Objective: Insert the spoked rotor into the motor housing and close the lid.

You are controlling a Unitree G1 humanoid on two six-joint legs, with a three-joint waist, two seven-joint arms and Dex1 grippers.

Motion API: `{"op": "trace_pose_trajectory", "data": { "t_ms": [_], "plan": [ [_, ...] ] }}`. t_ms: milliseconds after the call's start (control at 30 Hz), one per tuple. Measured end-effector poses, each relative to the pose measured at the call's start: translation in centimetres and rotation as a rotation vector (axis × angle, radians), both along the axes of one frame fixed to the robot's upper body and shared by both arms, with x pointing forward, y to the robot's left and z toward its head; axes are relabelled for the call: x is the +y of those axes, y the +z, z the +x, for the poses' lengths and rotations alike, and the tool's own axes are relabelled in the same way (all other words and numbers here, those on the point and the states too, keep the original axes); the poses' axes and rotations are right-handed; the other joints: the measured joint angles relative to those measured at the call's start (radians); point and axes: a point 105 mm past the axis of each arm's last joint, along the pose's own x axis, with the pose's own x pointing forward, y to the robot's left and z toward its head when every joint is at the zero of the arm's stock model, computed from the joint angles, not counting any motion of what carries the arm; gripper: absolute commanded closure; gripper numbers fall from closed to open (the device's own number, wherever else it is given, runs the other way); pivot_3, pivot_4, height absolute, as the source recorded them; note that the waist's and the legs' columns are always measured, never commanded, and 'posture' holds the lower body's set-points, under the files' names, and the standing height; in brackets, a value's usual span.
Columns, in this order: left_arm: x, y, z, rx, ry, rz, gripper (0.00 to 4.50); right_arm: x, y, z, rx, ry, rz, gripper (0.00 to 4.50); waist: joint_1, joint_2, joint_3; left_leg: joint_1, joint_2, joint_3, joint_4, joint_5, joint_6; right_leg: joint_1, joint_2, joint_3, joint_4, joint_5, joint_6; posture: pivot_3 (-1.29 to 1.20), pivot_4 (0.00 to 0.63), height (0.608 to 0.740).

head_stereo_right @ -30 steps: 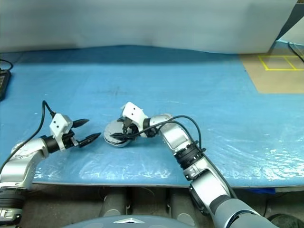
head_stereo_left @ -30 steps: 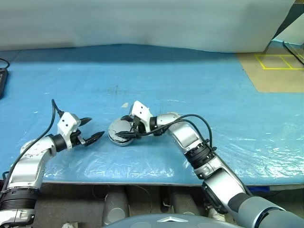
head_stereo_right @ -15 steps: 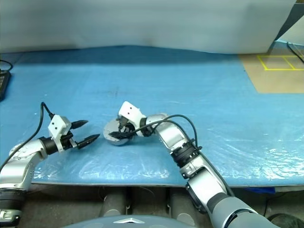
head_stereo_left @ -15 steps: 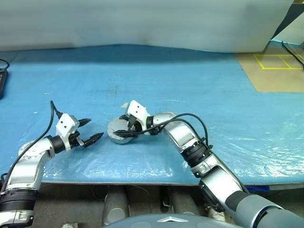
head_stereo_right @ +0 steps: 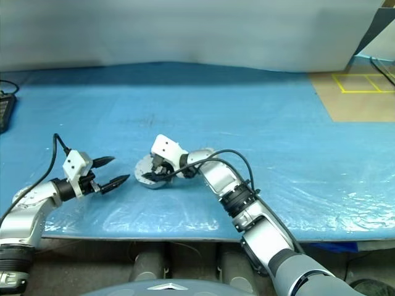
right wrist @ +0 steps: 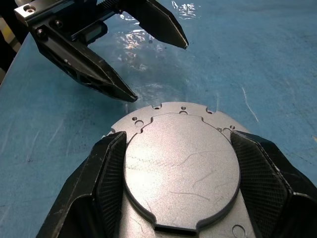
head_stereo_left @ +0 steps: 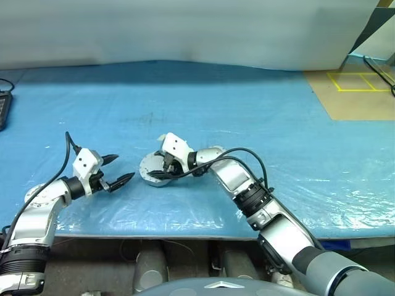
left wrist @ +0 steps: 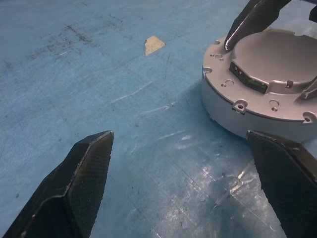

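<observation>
Lid (right wrist: 181, 166) sits between right gripper (head_stereo_left: 162, 171) jaws; left gripper (head_stereo_left: 117, 171) beside.

The lid (right wrist: 181, 171) is matt cast metal, silver-grey with a fine grainy finish and faint scratches, seated on the motor housing (left wrist: 233, 111), whose metal wall looks smooth and dull. The bench (head_stereo_left: 247, 105) wears a blue cover, scuffed in places and glossy where clear film wrinkles. Both claws' black fingers (right wrist: 111, 173) carry a rough, cross-hatched plastic texture.

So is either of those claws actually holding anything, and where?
The right gripper clasps the lid by its opposite edges, atop the motor housing. The left gripper holds nothing.
</observation>
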Motion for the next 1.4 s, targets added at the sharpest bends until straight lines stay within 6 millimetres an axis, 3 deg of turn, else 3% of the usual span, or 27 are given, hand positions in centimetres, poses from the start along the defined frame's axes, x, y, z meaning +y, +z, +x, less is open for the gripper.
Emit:
{"op": "trace_pose_trajectory", "data": {
  "t_ms": [33, 133, 500, 1233, 1400],
  "plan": [
    [-0.1, 0.0, 0.1, 0.001, 0.002, -0.011, 0.00, 0.0, 0.0, 0.0, -0.001, 0.000, 0.000, 1.51, 0.000, 0.000, 0.000, 0.000, 0.000, 0.000, 0.000, 0.000, 0.000, 0.000, 0.000, 0.000, 0.000, 0.000, 0.000, 0.00, 0.150, 0.740],
    [-0.7, 0.5, 0.4, 0.019, -0.016, -0.080, 0.58, -0.1, 0.0, 0.0, -0.005, 0.001, 0.000, 1.51, 0.000, 0.000, 0.000, 0.000, 0.000, 0.000, 0.000, 0.000, 0.000, 0.000, 0.000, 0.000, 0.000, 0.000, 0.000, 0.00, 0.150, 0.740],
    [-3.8, 0.2, 0.5, 0.070, -0.133, -0.157, 4.48, -0.2, -0.1, 0.1, -0.009, 0.001, 0.003, 1.51, 0.000, 0.000, 0.000, 0.000, 0.000, 0.000, -0.001, 0.000, 0.000, 0.000, 0.000, 0.000, 0.000, 0.000, 0.000, 0.00, 0.150, 0.740],
    [-4.7, -0.3, 0.5, 0.086, -0.133, -0.087, 4.48, -0.5, 0.0, 0.4, 0.016, -0.010, 0.021, 1.51, 0.004, 0.002, -0.001, 0.002, -0.002, -0.001, -0.005, 0.000, 0.000, 0.002, -0.001, 0.000, -0.002, 0.000, 0.001, 0.00, 0.150, 0.740],
    [-5.1, -0.2, 0.4, 0.087, -0.151, -0.085, 4.50, -1.5, 0.2, 0.6, 0.018, -0.013, 0.016, 0.01, 0.012, 0.004, -0.002, 0.001, -0.002, 0.000, -0.006, 0.000, 0.000, 0.003, -0.001, 0.000, -0.008, 0.000, 0.001, 0.00, 0.150, 0.740]
  ]
}}
